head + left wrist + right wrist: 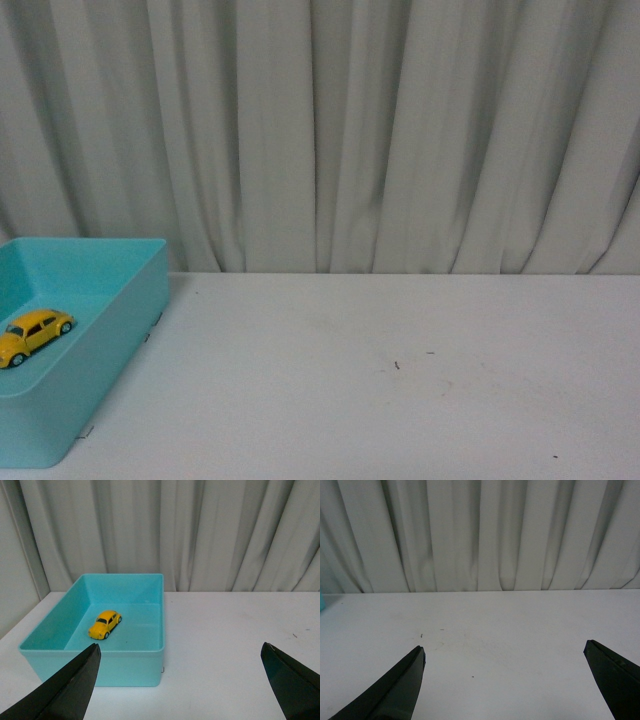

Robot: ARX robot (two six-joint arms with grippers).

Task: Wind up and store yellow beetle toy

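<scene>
The yellow beetle toy (33,334) rests on its wheels on the floor of a turquoise plastic bin (110,330) at the table's left side. In the left wrist view the same toy (105,624) lies inside the bin (130,666), well ahead of my left gripper (180,652). That gripper is open, its black fingers spread wide with nothing between them, and it is pulled back from the bin. My right gripper (504,652) is open too, over bare white table, holding nothing. Neither arm shows in the front view.
A white tabletop (400,370) runs to a pale pleated curtain (330,130) at the back. Small dark specks (397,365) mark the table's middle. A sliver of the bin (321,601) shows at the edge of the right wrist view.
</scene>
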